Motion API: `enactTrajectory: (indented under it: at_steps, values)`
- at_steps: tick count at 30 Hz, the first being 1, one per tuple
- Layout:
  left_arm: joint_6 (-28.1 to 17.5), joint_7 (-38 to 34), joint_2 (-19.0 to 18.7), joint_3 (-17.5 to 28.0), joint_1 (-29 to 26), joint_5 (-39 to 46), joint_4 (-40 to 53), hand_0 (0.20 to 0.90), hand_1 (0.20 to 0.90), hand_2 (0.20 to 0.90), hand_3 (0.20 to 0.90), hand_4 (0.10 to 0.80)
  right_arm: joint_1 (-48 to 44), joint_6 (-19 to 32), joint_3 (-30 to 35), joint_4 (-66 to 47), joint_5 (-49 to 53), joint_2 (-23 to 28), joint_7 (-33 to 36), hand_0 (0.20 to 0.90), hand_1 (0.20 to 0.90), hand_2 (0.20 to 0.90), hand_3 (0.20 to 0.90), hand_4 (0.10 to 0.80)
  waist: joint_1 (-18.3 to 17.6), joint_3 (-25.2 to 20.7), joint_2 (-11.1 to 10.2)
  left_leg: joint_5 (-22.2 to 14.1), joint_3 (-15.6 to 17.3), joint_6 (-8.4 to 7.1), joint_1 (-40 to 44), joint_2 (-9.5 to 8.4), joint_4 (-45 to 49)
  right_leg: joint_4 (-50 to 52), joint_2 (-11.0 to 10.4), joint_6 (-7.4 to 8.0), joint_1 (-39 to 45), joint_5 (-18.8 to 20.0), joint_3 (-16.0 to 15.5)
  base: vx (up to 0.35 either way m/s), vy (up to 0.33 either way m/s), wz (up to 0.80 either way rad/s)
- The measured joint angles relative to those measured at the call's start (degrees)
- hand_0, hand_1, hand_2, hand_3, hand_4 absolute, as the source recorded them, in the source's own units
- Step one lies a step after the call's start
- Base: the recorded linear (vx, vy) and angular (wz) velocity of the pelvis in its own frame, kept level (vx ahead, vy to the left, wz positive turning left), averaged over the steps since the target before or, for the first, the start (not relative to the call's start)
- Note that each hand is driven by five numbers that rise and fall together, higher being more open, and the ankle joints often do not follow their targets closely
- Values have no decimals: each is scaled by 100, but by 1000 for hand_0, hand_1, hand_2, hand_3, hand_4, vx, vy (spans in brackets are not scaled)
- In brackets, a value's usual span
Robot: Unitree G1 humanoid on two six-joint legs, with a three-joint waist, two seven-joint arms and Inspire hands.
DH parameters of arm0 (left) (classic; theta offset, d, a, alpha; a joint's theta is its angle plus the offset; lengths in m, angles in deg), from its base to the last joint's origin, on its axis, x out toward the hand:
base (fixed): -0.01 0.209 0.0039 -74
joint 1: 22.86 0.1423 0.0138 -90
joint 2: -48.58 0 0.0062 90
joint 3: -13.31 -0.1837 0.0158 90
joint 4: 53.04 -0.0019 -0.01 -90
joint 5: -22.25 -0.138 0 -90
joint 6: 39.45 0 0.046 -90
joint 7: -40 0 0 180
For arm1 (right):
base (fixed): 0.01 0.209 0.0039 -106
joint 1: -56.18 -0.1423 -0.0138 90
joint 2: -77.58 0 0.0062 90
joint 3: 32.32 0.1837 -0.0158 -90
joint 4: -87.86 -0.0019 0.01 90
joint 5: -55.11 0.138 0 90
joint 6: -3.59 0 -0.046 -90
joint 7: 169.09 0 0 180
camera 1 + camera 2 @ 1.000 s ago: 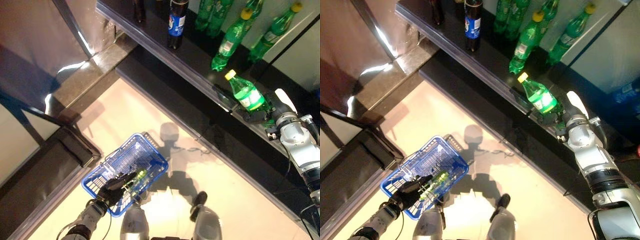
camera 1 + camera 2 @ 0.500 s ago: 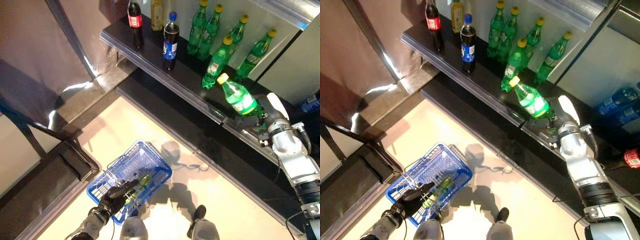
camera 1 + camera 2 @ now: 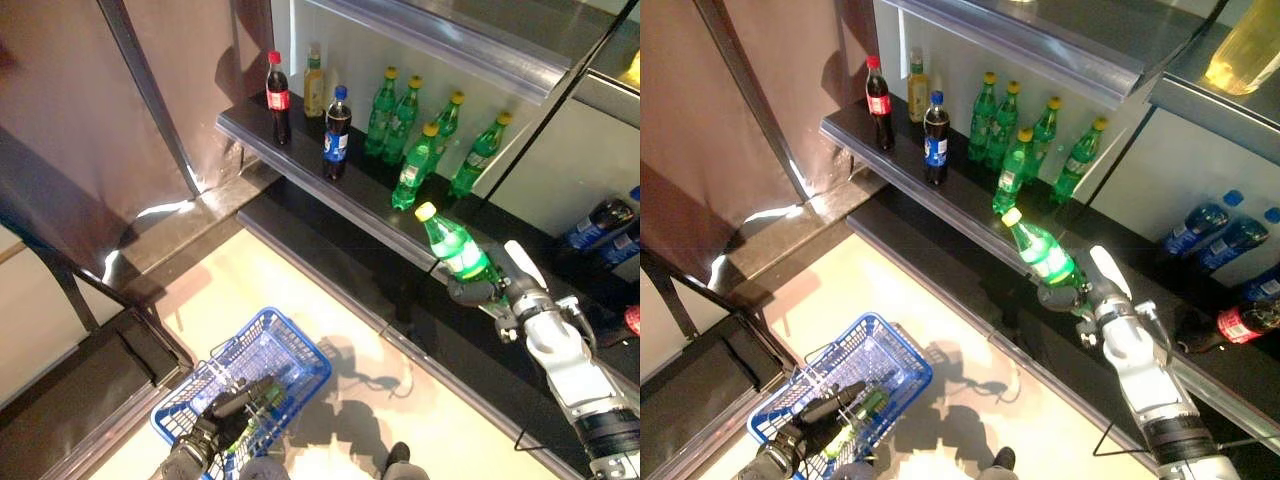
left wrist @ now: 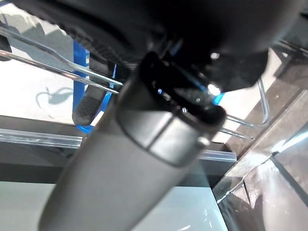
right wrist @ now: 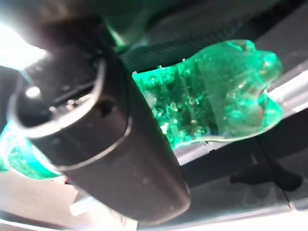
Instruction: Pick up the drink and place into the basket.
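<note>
My right hand (image 3: 487, 293) is shut on a green bottle with a yellow cap (image 3: 455, 248), held tilted just off the front edge of the black shelf (image 3: 300, 135). The same green bottle (image 5: 207, 106) shows close up in the right wrist view, with the hand's fingers (image 5: 101, 144) curled round it. My left hand (image 3: 215, 425) is shut on the thin wire handles (image 4: 57, 72) of the blue basket (image 3: 270, 355), which hangs low at the left over the floor. A green bottle (image 3: 862, 410) lies in the basket.
On the shelf stand green bottles (image 3: 405, 120), a dark bottle with a blue label (image 3: 336, 133), a dark bottle with a red label (image 3: 278, 98) and a yellowish bottle (image 3: 314, 82). Blue bottles (image 3: 1210, 232) lie at the right. A dark post (image 3: 150, 100) rises at the left.
The camera has tilted up, showing more of the shelf. My right hand has drawn the green bottle away from the shelf, toward me. The blue basket still hangs from my left hand.
</note>
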Motion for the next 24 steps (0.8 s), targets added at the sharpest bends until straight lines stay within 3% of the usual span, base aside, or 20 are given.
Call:
enactTrajectory:
  at_steps: [4,10,24]
  values:
    - [-4,10,-6,6,147,218,207,300,300,300,200,100,113,230,-1,-17,41,-153,-188,300,300,300,200,100,35,-22,-14,32,-12,4,-13,6,-7,-100,22,92,44,55,-4,24,-2,1]
    - [-23,155,10,5,180,451,436,300,300,300,200,100,117,318,-35,-17,66,-297,-276,300,300,300,200,100,148,-153,-20,115,-46,-33,-8,54,-97,-118,86,94,38,56,-16,17,-12,3]
    - [-106,422,248,-85,450,946,2134,300,300,300,200,100,11,544,-893,-260,220,-859,-151,300,300,300,200,100,670,-264,-88,243,-405,-81,-24,94,-269,-376,195,100,334,60,-175,17,-17,12]
